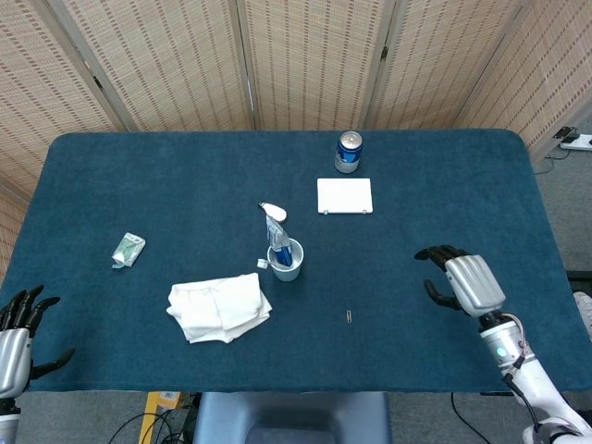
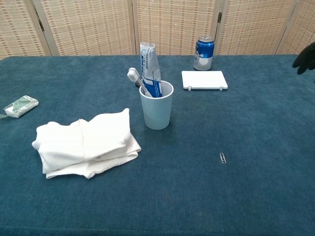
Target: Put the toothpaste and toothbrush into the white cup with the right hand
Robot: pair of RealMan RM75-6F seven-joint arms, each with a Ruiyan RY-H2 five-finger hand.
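Note:
The white cup (image 1: 286,263) (image 2: 156,108) stands upright near the table's middle. Inside it stands the blue and white toothpaste tube (image 1: 275,227) (image 2: 149,69), and the white toothbrush (image 1: 264,263) (image 2: 136,80) leans out to its left. My right hand (image 1: 462,282) hovers far to the right of the cup, empty, fingers apart; only its dark fingertips (image 2: 306,58) show at the chest view's right edge. My left hand (image 1: 18,335) is at the lower left corner by the table's front edge, fingers spread and holding nothing.
A folded white towel (image 1: 220,307) (image 2: 86,142) lies left of the cup. A blue can (image 1: 349,152) (image 2: 204,52) and a flat white box (image 1: 344,196) (image 2: 204,80) sit behind. A small green packet (image 1: 129,249) (image 2: 19,105) lies at far left, a paperclip (image 1: 349,317) (image 2: 223,158) right of the cup.

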